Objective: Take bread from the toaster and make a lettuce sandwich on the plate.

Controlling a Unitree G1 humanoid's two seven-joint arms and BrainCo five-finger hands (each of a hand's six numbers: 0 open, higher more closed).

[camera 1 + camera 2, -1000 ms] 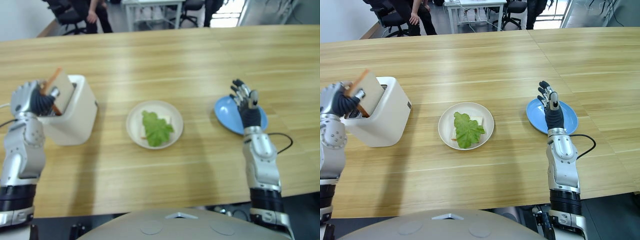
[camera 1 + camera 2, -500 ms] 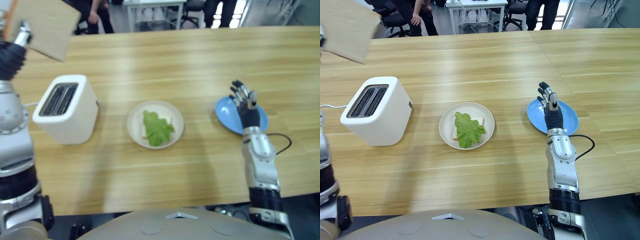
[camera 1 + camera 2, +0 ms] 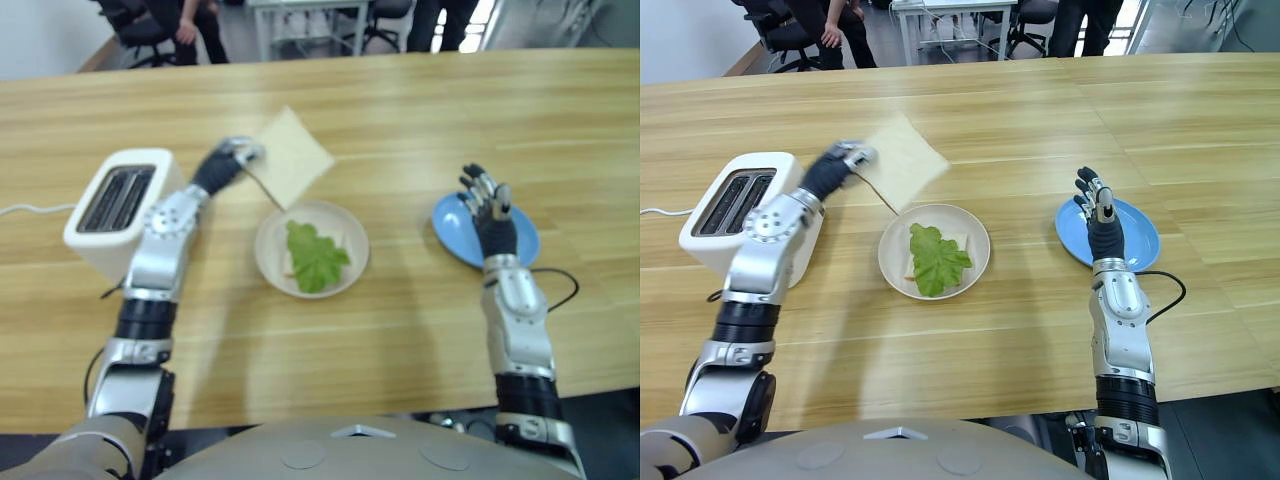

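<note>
Left hand (image 3: 840, 160), clamped on a bread slice (image 3: 905, 160), has swung from above toaster (image 3: 725, 205) to plate (image 3: 888, 255) w/ lettuce (image 3: 933, 262) (topping likely next); right hand (image 3: 1100, 215) stays spread, empty.

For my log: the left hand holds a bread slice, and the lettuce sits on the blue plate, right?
No. The lettuce sits on the cream plate, not the blue plate, as the right eye view shows. The left hand does hold the bread slice.
</note>
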